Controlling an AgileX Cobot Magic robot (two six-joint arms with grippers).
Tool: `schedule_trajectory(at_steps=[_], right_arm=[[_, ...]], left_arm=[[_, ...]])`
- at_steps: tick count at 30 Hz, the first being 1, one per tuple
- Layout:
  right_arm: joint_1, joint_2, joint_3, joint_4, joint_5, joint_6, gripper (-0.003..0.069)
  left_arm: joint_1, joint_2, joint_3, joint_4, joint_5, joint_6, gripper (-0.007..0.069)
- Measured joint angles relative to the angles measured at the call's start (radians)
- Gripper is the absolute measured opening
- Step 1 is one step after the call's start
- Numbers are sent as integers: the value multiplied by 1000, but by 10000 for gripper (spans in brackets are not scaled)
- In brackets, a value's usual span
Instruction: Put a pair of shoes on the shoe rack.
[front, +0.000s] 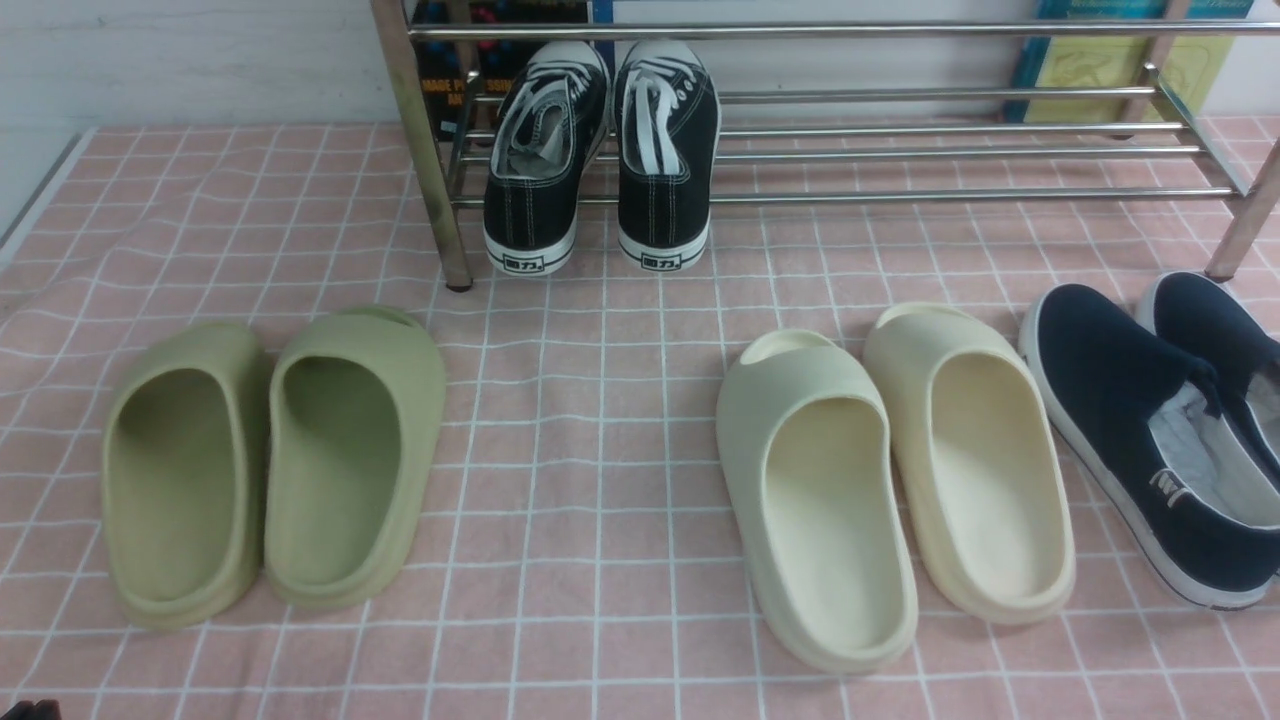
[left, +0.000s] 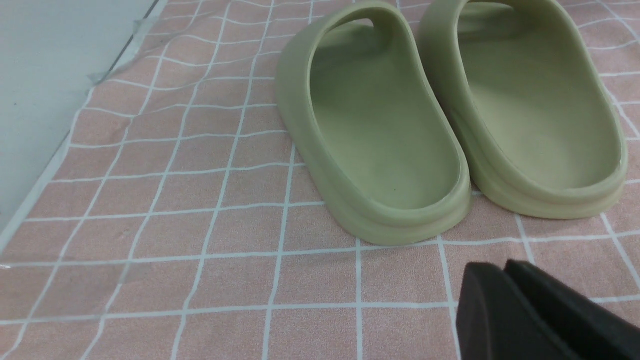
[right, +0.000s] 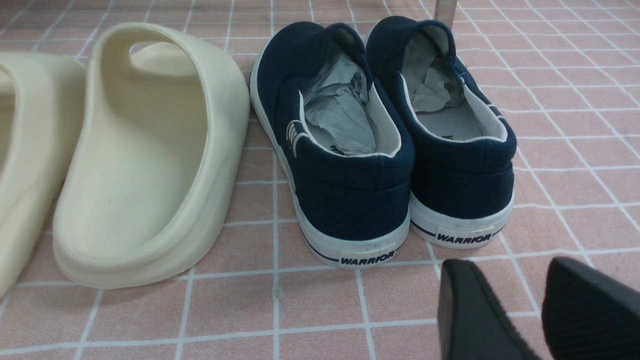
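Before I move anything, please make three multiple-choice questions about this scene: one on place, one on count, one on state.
1. Where are the black sneakers?
A) between the slides
B) on the rack
C) beside the navy shoes

2. How many olive slides are there?
A) one
B) three
C) two

3. How do the right fingers stand?
A) apart, empty
B) closed on a sneaker
C) closed on a slide

1: B, the sneakers rest on the lower bars of the rack.
2: C, two olive slides lie side by side.
3: A, a gap shows between the right fingers, with nothing in it.
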Motion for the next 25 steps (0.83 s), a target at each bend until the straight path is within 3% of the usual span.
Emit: schedule_trajectory(at_steps=[25], right_arm=[[0, 0, 0, 0, 0, 0, 239]], left_arm=[[0, 0, 0, 14, 1, 0, 71]])
